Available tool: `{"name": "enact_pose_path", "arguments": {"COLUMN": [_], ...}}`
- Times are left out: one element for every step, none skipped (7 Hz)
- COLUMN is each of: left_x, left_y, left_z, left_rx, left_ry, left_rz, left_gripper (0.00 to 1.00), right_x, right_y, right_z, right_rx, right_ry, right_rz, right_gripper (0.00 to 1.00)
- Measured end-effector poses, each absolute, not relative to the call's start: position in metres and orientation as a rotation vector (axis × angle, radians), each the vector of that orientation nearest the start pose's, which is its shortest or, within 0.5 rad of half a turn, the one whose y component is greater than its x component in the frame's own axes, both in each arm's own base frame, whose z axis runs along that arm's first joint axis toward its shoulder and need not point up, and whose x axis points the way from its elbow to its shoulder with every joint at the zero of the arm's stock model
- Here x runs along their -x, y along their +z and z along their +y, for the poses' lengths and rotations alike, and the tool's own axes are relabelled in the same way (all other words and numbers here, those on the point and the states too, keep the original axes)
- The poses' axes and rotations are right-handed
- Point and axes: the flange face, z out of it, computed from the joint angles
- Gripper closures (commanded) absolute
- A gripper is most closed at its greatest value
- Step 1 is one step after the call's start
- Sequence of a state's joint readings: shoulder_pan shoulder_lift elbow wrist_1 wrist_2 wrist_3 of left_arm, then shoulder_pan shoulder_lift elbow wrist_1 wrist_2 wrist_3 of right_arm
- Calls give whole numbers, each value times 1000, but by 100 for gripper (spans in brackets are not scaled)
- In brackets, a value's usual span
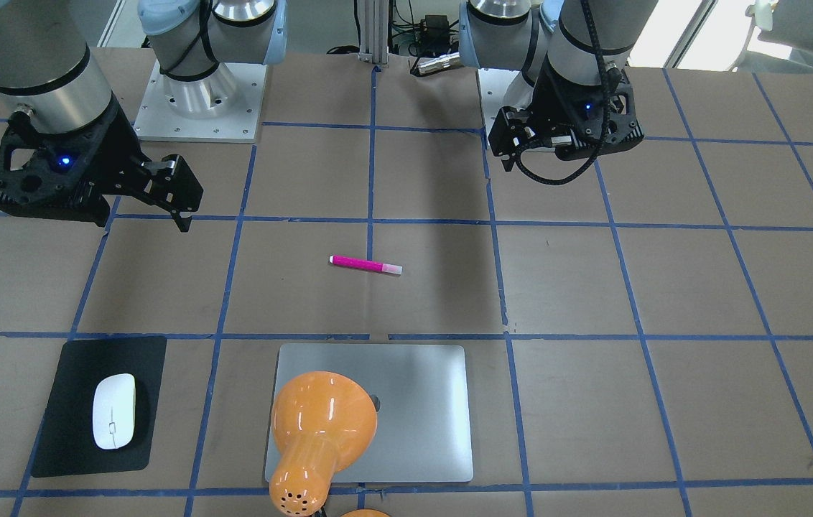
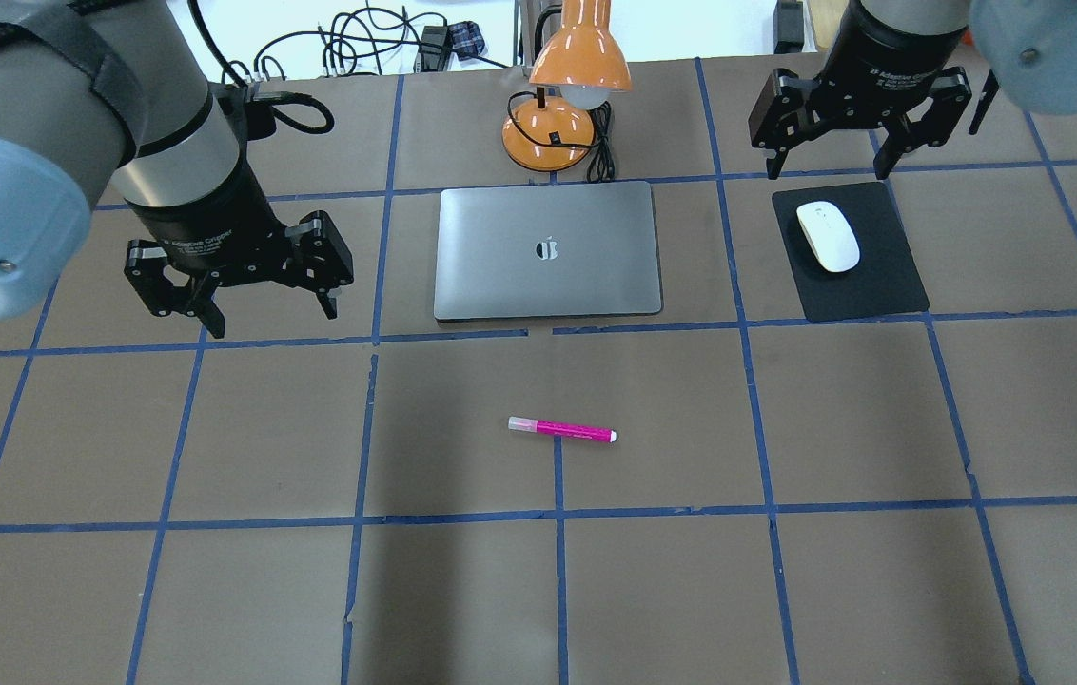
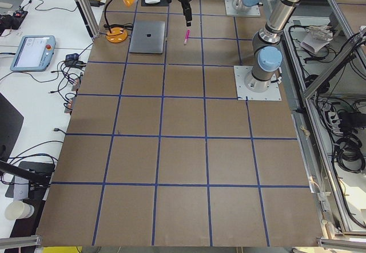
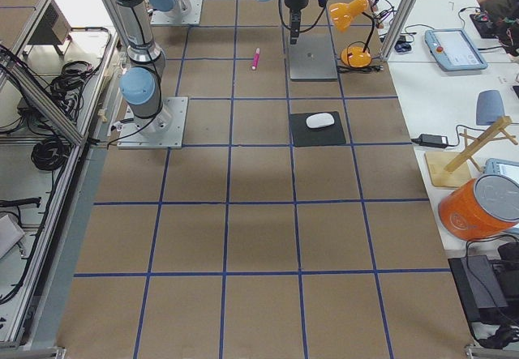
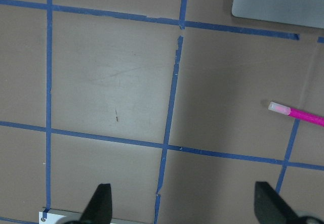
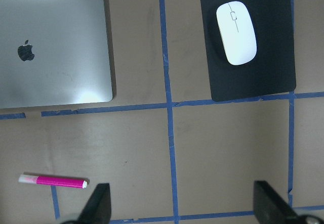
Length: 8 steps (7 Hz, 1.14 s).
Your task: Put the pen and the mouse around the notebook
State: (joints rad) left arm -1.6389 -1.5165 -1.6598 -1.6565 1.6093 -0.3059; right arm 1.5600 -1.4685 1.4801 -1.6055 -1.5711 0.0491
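Observation:
The magenta pen [image 2: 562,430] lies flat on the brown table, a little in front of the silver notebook [image 2: 548,249]. The white mouse [image 2: 827,236] rests on a black mat [image 2: 881,276] to the notebook's right. My left gripper [image 2: 272,319] hovers open and empty left of the notebook. My right gripper [image 2: 829,173] hangs open short of the mat's near edge. The left wrist view has the pen [image 5: 296,113] at its right and a notebook corner [image 5: 278,1]. The right wrist view takes in the mouse [image 6: 236,32], notebook [image 6: 53,52] and pen [image 6: 53,181].
An orange desk lamp [image 2: 562,95] with its cable stands just behind the notebook, its shade leaning over the notebook's far edge [image 1: 320,424]. Blue tape lines grid the table. The arm bases [image 1: 198,100] sit on the robot's side.

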Motion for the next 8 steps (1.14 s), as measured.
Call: {"name": "enact_pose_path", "arguments": {"left_x": [165, 170, 174, 176, 175, 173, 169, 163], "left_y": [459, 457, 456, 456, 457, 460, 464, 467], "left_z": [-447, -446, -446, -446, -447, -450, -453, -454], "left_rx": [471, 570, 647, 680, 653, 525, 359, 253], "left_ry": [179, 180, 179, 174, 166, 154, 145, 141], "left_rz": [3038, 3016, 2995, 2984, 2991, 3024, 3058, 3076], "left_gripper": [0, 0, 0, 0, 0, 0, 0, 0], "right_x": [-127, -127, -127, -128, -128, -128, -127, -128], "right_y": [484, 484, 484, 484, 483, 483, 483, 483], "right_z": [-539, -539, -539, -539, -539, -539, -540, -540], "right_rx": [-94, -94, -93, -92, -92, -93, -92, -92], "right_ry": [-36, -37, -39, -39, -36, -35, -34, -35], "right_rz": [3140, 3140, 3140, 3140, 3140, 3140, 3140, 3140], "right_gripper": [0, 0, 0, 0, 0, 0, 0, 0]}}
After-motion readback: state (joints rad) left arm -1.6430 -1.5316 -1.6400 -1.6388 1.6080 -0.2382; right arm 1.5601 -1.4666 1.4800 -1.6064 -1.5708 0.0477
